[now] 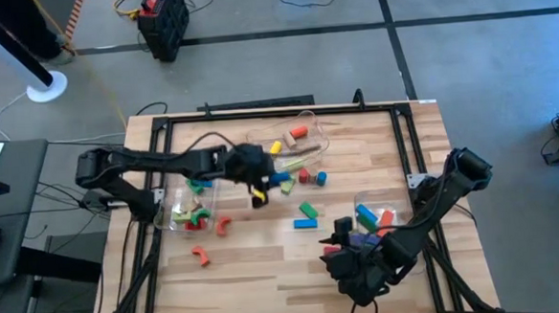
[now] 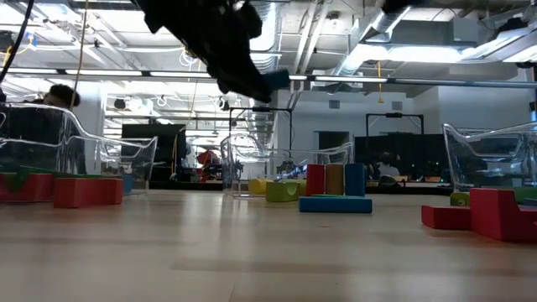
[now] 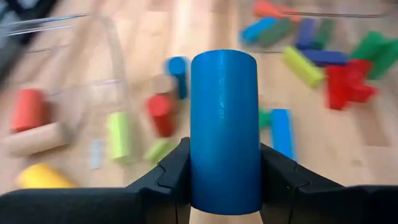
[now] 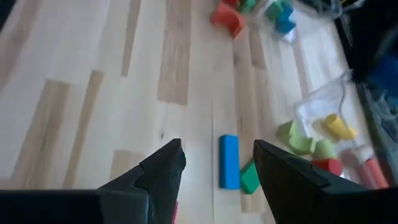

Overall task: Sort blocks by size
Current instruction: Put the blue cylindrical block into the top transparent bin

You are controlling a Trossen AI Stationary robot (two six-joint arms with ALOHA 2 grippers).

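Observation:
My left gripper (image 1: 267, 180) hangs above the table's middle, shut on a blue cylinder (image 3: 224, 93), which also shows in the low view (image 2: 278, 81). Loose blocks lie below it, among them red cylinders (image 1: 306, 177) and a small blue one (image 1: 321, 179). My right gripper (image 4: 214, 162) stands open above the near right part of the table (image 1: 339, 238), its fingers empty. Ahead of its fingers a blue bar (image 4: 229, 160) and a green block (image 4: 250, 178) lie flat on the wood. My left gripper pinches the blue cylinder's curved side (image 3: 200, 168) between its two fingers, toward one end. The cylinder runs along the fingers and sticks out past their tips. It is lifted clear of the table, slanting down with the gripper.
Clear plastic bins stand at the far middle (image 1: 302, 127), the left (image 1: 172, 215) and the right (image 1: 387, 201), each with blocks in it. A red arch (image 1: 200, 256) and an orange block (image 1: 223, 227) lie near the left bin. Bare wood shows along the near edge.

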